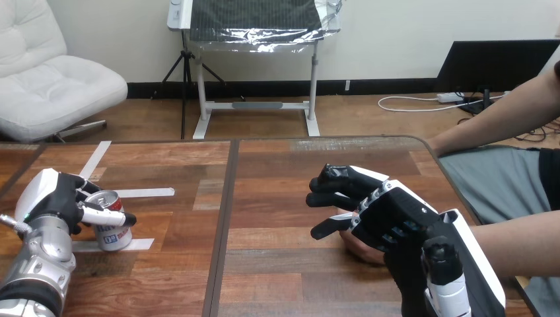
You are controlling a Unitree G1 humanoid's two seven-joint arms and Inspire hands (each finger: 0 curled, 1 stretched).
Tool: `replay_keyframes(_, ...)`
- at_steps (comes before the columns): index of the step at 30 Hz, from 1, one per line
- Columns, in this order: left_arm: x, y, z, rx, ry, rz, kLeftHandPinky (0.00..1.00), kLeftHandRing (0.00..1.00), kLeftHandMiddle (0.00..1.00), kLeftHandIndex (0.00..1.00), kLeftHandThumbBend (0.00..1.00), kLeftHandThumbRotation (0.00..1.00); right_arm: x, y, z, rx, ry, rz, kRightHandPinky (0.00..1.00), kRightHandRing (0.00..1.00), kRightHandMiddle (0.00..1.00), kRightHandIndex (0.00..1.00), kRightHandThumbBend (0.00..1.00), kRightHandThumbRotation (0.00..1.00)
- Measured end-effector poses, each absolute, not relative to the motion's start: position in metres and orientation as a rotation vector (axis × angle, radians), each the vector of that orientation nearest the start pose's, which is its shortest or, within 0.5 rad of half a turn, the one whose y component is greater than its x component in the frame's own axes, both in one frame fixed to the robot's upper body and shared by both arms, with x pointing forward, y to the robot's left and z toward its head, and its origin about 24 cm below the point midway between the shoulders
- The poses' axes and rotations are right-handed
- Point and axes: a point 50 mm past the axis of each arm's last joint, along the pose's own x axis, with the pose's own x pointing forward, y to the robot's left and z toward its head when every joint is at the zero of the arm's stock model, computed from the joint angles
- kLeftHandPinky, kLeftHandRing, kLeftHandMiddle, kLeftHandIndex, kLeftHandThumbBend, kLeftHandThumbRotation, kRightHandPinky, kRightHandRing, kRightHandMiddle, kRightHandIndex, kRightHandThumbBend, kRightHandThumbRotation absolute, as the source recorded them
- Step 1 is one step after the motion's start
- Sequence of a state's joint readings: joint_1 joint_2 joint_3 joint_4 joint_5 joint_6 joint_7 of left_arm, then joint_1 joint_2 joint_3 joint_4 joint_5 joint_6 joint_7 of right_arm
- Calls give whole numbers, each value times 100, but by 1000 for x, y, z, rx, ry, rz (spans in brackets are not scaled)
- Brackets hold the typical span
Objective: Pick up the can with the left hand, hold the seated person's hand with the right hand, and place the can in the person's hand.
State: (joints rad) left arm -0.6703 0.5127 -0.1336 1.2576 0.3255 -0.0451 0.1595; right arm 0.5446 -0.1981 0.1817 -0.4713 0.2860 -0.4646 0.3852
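Can [113,232] upright on table [277,191], left hand [56,198] wrapped round it; right hand [389,211] half open over the person's hand [362,248], not gripping it

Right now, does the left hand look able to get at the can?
Probably yes. The left hand is right at the can, which stands upright on the table; its fingers curl round the can's upper part, and nothing lies between them.
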Motion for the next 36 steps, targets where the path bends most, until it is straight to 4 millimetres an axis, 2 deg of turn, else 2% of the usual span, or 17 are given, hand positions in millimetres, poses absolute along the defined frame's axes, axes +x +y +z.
replay_keyframes(16,329,298,23,855,463,179,40,45,49,48,81,0,137,-143,90,92,-399,425,58,73,77,75,74,89)
replay_keyframes(36,332,292,45,863,304,160,39,44,46,48,83,0,141,-146,89,84,-401,416,60,75,78,77,69,87)
